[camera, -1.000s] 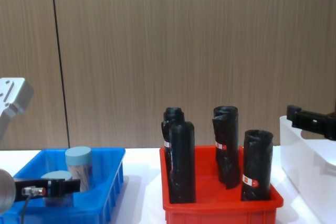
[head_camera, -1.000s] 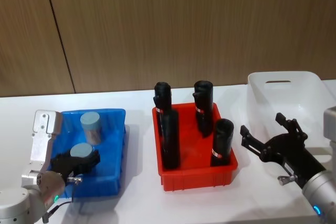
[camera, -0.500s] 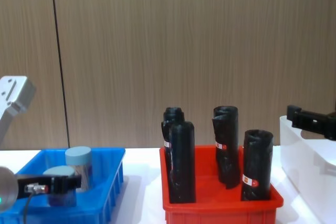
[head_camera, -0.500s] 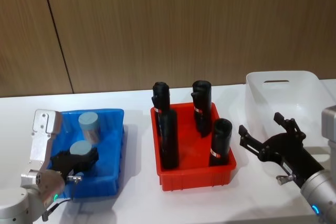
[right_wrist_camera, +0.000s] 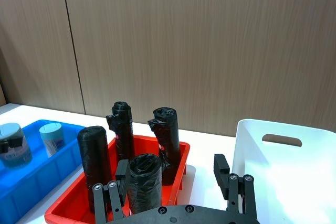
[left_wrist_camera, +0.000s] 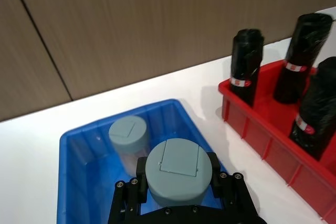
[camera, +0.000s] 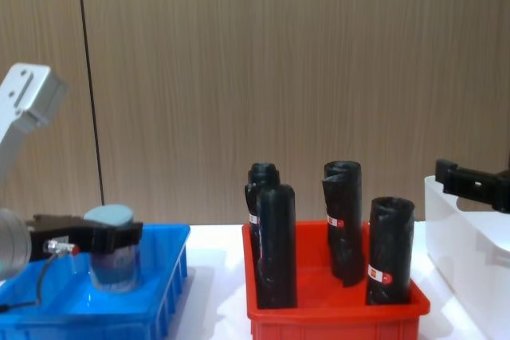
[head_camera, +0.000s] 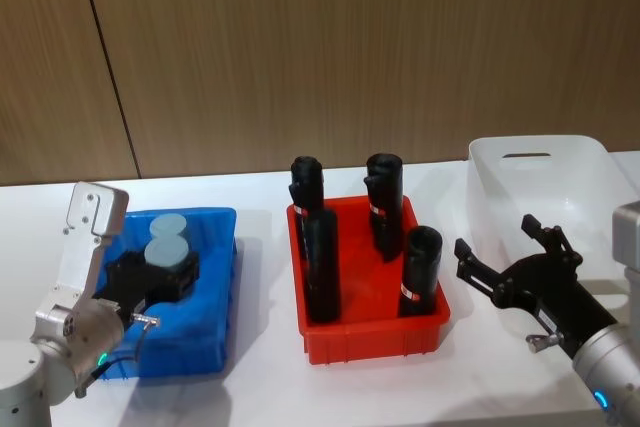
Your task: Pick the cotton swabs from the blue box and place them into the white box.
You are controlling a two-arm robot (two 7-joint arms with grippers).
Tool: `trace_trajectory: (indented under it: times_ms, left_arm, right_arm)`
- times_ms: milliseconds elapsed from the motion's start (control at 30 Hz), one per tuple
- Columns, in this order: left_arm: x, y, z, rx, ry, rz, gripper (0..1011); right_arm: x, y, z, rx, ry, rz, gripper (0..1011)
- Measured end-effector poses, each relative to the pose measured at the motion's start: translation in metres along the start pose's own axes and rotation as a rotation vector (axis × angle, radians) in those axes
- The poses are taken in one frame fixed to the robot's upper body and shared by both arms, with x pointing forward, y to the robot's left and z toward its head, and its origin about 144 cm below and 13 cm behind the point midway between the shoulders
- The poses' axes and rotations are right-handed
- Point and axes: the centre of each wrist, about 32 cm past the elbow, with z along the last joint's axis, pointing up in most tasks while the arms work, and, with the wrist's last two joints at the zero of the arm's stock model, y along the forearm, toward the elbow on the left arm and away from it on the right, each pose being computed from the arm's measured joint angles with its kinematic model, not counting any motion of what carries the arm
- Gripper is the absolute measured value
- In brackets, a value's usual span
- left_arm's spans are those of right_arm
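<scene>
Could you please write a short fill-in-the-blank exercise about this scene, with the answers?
The left gripper holds a cotton swab jar over the blue box, where ___ other jar stands.
The red bin holds ___ black rolls.
The white box stands on the robot's ___ side, near the right gripper, whose jaws are open.
Missing words: one, four, right.
</scene>
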Motion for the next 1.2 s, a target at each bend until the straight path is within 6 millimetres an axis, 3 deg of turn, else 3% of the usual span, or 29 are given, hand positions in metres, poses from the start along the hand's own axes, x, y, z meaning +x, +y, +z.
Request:
trace_trajectory:
  times_ms: [633, 1200]
  left_arm:
    - [0.006, 0.009, 0.027, -0.112, -0.111, -0.243, 669]
    - [0.014, 0.004, 0.041, -0.188, -0.133, -0.501, 669]
  right_arm:
    - [0.000, 0.000, 0.000, 0.000, 0.000, 0.000, 1002]
    - [0.000, 0.000, 0.000, 0.000, 0.000, 0.000, 1002]
